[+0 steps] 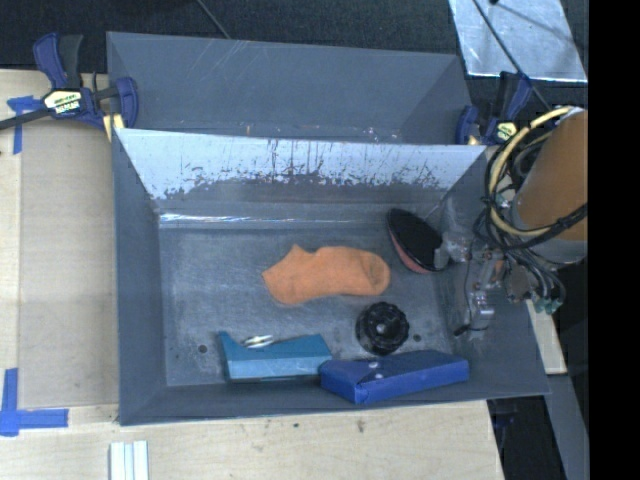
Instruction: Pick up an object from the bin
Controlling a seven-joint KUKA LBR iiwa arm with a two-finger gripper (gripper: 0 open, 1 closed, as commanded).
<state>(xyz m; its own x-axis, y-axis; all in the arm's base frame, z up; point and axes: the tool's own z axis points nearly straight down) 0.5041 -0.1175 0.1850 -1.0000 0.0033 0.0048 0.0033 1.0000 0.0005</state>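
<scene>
Dim light, soft shadows, pale glare on far wall of bin point(300, 158)

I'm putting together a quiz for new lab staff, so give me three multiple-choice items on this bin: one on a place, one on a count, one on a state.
1. Where in the bin does the orange cloth lie?
A mid-floor; B against the left wall; C in the front right corner.
2. How many blue things lie along the front wall?
A one; B two; C four.
3. How does the black round knob lie?
A under the cloth; B uncovered on the floor; C on top of a box.

Key: 1 A, grey floor shows on both sides of the cloth. 2 B, there is a light blue box and a dark blue flat piece. 3 B, nothing covers the knob and it sits apart from the cloth.
</scene>
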